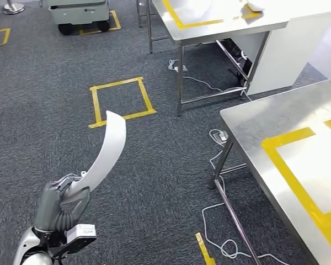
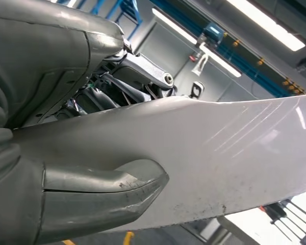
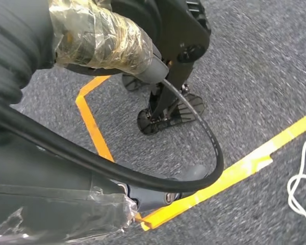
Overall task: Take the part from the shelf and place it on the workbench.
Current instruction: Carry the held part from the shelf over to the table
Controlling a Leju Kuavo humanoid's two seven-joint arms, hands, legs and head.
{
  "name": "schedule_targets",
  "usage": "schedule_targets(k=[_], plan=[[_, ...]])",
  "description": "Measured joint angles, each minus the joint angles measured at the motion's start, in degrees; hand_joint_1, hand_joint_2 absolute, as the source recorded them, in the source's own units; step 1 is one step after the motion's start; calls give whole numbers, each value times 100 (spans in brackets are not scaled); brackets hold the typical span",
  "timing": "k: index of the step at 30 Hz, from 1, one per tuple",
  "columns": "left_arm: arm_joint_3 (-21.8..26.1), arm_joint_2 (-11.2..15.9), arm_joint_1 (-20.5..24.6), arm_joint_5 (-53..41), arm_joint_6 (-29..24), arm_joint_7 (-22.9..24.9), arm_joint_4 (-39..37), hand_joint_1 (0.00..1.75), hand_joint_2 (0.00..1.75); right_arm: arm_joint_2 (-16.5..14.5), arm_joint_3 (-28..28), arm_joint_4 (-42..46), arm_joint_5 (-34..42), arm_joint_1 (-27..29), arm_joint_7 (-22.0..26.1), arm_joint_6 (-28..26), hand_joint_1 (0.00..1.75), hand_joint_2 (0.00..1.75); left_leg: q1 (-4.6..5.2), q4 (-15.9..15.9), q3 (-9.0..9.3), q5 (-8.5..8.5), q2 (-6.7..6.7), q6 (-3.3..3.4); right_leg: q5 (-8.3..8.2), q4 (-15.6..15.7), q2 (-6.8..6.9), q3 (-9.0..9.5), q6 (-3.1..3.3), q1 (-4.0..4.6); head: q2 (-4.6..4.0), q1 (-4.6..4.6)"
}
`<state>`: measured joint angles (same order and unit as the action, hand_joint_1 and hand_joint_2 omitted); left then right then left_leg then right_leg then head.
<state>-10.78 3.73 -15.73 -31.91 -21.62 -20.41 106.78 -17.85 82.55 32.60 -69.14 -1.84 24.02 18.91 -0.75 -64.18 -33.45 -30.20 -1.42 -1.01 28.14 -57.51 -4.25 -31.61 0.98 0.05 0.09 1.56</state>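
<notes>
The part [image 1: 110, 149] is a long, curved white panel. My left hand [image 1: 62, 207] grips its lower end at the bottom left of the head view, and the panel rises up and away over the carpet. In the left wrist view the grey thumb [image 2: 105, 189] presses on the white part [image 2: 221, 153], with the darker fingers [image 2: 144, 71] behind it. The steel workbench [image 1: 272, 121] with yellow tape lines stands to the right, apart from the part. My right hand [image 3: 35, 178] hangs over the carpet; its taped thumb [image 3: 101, 41] stands apart from its fingers, with nothing held.
A second steel table [image 1: 222, 25] stands at the back right. A yellow tape square [image 1: 120, 102] marks the grey carpet ahead. White cables [image 1: 222, 243] and a power strip [image 1: 220, 136] lie under the workbench's near edge. A grey cart [image 1: 80, 14] stands at the back left.
</notes>
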Motion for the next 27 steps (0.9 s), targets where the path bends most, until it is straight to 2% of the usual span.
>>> schedule_targets(k=[1,3,5,7,9,10,11,12,13,14,15,17,18,20,21,23,24,25,26,27], plan=[[-1,-1,1,0,-1,0,0,175,175,1,0,-1,-2,-6,1,0,0,175,-13,327,134,116,-109,8,5,-26,-63,-20,-24,3,0,-2],[-2,-1,2,-1,1,0,-1,175,175,2,0,-7,-5,-9,2,-2,0,175,-15,581,221,129,-241,33,-8,-53,-168,-91,-93,-4,0,-4],[-2,-1,7,-1,3,0,0,175,175,5,0,-18,-8,10,2,-9,0,175,-8,622,219,149,-152,95,-26,-53,-214,-173,-167,-27,0,-4],[3,-1,14,0,5,0,1,175,175,12,0,-32,-8,17,5,-20,0,175,-14,665,233,175,-25,171,101,-235,2,-295,-217,-19,0,-27],[9,-3,8,4,15,0,-1,175,175,20,-1,-49,-9,-3,13,-32,0,175,-2,679,234,174,124,216,437,-857,289,-591,-248,-13,0,-52],[10,-4,4,5,22,1,-2,175,175,25,-1,-63,-10,-10,20,-39,0,175,7,678,230,170,201,227,607,-1243,347,-778,-262,-19,0,-58],[11,-5,2,7,30,1,-2,175,175,30,-2,-76,-11,-10,28,-45,0,175,14,678,228,167,278,230,701,-1530,373,-913,-272,-23,0,-57],[11,-5,3,7,35,2,-3,175,175,35,-2,-92,-13,-4,37,-50,0,175,18,677,227,164,348,230,694,-1632,387,-956,-278,-25,0,-57],[11,-6,4,7,39,4,-4,175,175,41,-2,-107,-14,4,42,-55,0,175,19,677,231,161,407,227,583,-1508,407,-881,-277,-25,0,-58],[12,-6,6,7,42,7,-5,175,175,48,-1,-118,-14,8,46,-61,0,175,20,676,240,155,467,220,396,-1169,451,-688,-269,-24,0,-57],[13,-6,8,7,45,10,-5,175,175,54,-1,-128,-15,7,49,-66,0,175,24,676,254,145,519,205,241,-746,555,-455,-259,-15,0,-58],[14,-6,11,7,50,17,-5,175,175,66,-1,-143,-14,-11,56,-75,0,175,49,664,275,120,612,153,73,-130,708,-104,-210,18,0,-53],[14,-6,14,7,52,20,-5,175,175,70,-2,-150,-14,-17,58,-77,0,175,60,661,282,114,653,124,79,-36,733,-52,-186,37,0,-50],[11,-7,23,7,52,22,-5,175,175,79,-2,-163,-15,-7,61,-82,0,175,58,663,295,104,728,64,59,-18,632,-52,-120,44,0,-51],[10,-7,31,7,52,25,-5,175,175,81,-2,-169,-15,3,62,-86,0,175,47,633,298,68,693,33,43,0,583,-43,-88,36,0,-47],[7,-8,42,9,51,31,-5,175,175,86,-2,-178,-15,1,63,-92,0,175,25,293,173,-174,470,-19,9,40,482,-10,-21,3,0,-28],[6,-7,39,9,51,33,-7,175,175,88,-2,-181,-17,-5,64,-93,0,175,16,-45,28,-356,326,-34,4,44,430,-8,-2,0,0,-17],[5,-7,33,10,52,34,-10,175,175,91,-2,-185,-19,-12,66,-94,0,175,13,-437,-159,-535,240,-43,1,43,372,-10,12,0,0,-12],[5,-5,26,11,53,37,-13,175,175,91,-2,-191,-22,-14,67,-95,0,175,11,-762,-325,-640,202,-47,1,42,308,-10,18,4,0,-13],[5,-4,22,12,54,42,-16,175,175,92,-2,-199,-24,-10,67,-96,0,175,12,-932,-425,-641,185,-46,0,41,241,-8,20,9,0,-13]])
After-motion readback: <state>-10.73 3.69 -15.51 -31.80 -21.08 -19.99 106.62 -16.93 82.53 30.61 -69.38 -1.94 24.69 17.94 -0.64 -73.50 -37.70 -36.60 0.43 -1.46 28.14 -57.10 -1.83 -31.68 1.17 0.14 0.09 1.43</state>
